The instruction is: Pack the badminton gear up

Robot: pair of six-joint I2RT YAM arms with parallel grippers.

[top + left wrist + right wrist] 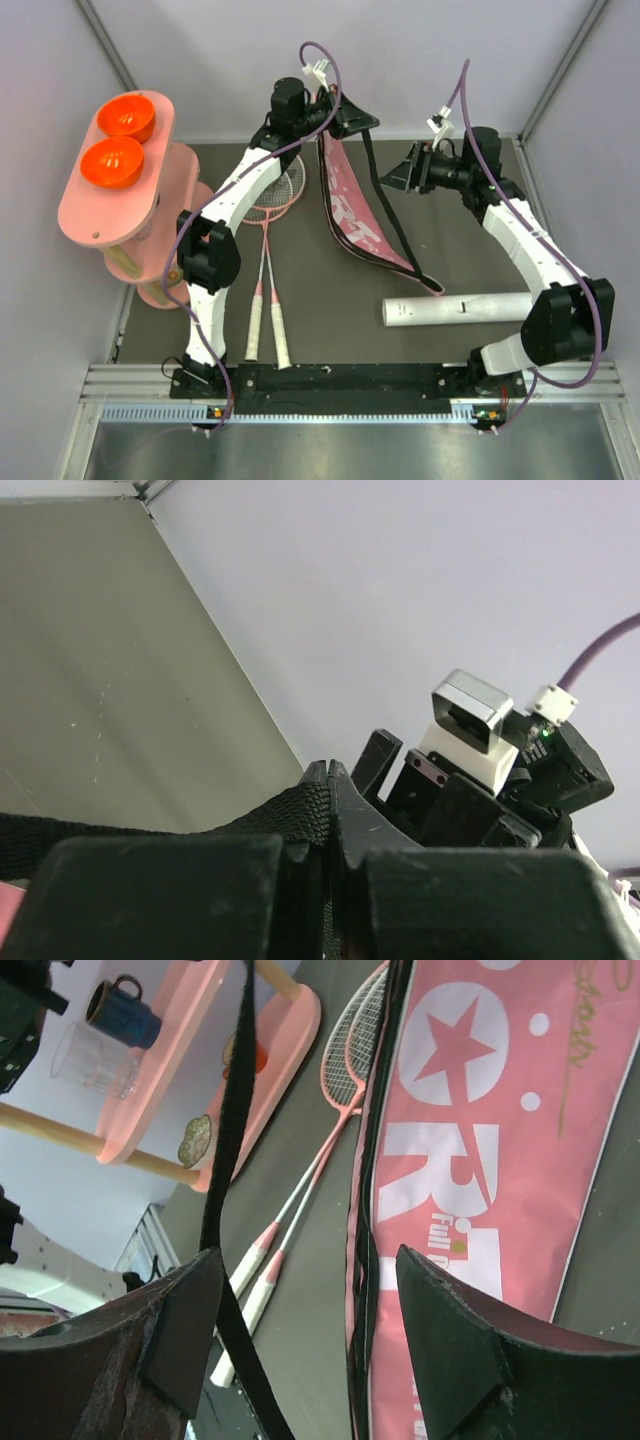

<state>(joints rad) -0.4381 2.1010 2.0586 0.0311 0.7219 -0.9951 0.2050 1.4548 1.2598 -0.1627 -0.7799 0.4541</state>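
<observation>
Grey desk [330,335] inside white walls. My left pincer [328,785] is pressed together on the black strap [383,210], holding up the far end of the pink bag [350,215]. The bag hangs at a slope from that pincer, mid-desk. My right pincer [305,1295] is spread, strap and bag edge running between its fingers, not gripped.

Step, I judge: getting the bag open for loading. Next calls for catching the bag's edge without snagging the strap.

Nothing packed yet - rackets [255,330] lie flat left of the bag, tube [460,308] by my right arm, its contents hidden. Orange bowls [125,115] on the stand [100,215] show nothing inside.
</observation>
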